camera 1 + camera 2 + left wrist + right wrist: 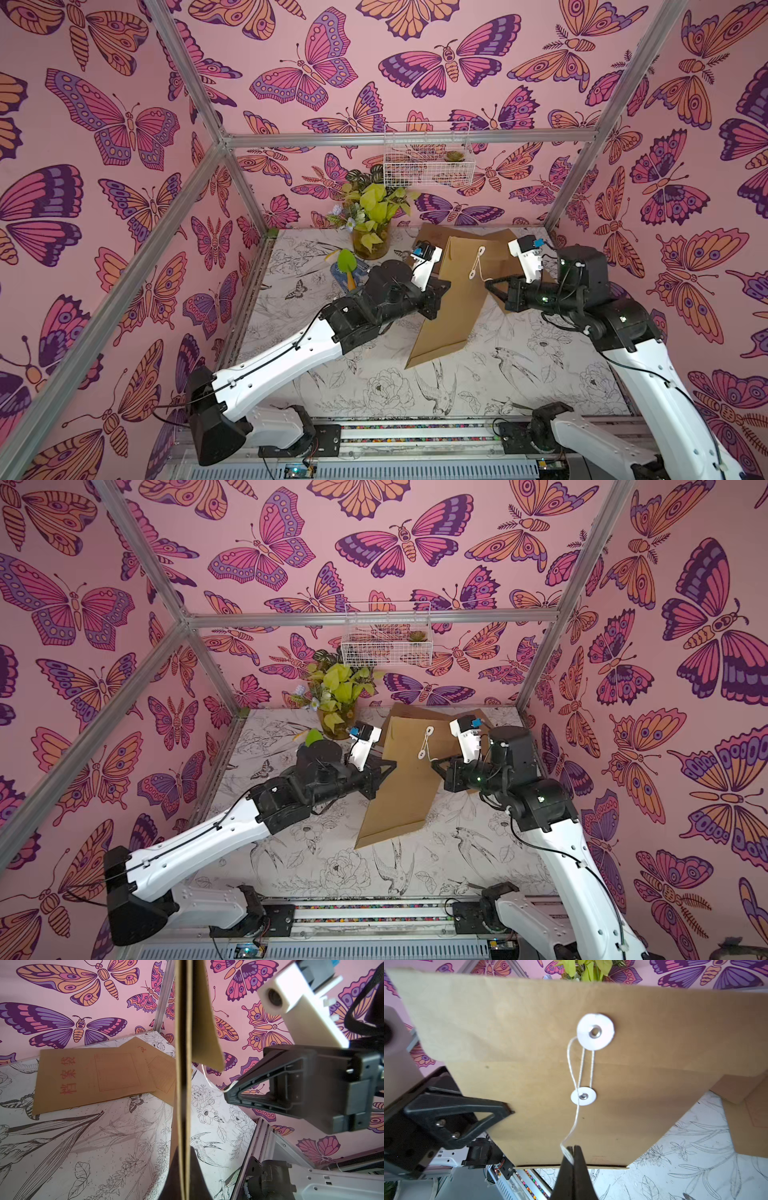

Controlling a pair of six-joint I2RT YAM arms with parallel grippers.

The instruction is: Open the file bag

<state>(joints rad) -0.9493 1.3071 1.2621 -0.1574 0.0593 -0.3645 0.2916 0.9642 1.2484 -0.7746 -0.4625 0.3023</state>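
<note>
Right gripper (572,1152) pinched the string (576,1118); left gripper (508,1110) clamped the file bag (643,1088) edge. Unwinding called for taut circles around the lower disc (583,1096).

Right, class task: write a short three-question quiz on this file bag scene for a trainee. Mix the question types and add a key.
1. True or false: the string is fully unwound from the two white discs on the file bag.
2. What does the right gripper pinch? A nothing; B the string's free end; C a white disc.
3. Fill in: the ___ gripper clamps the bag's side edge.

Key: 1 false, it loops between both discs; 2 B; 3 left gripper.
</note>
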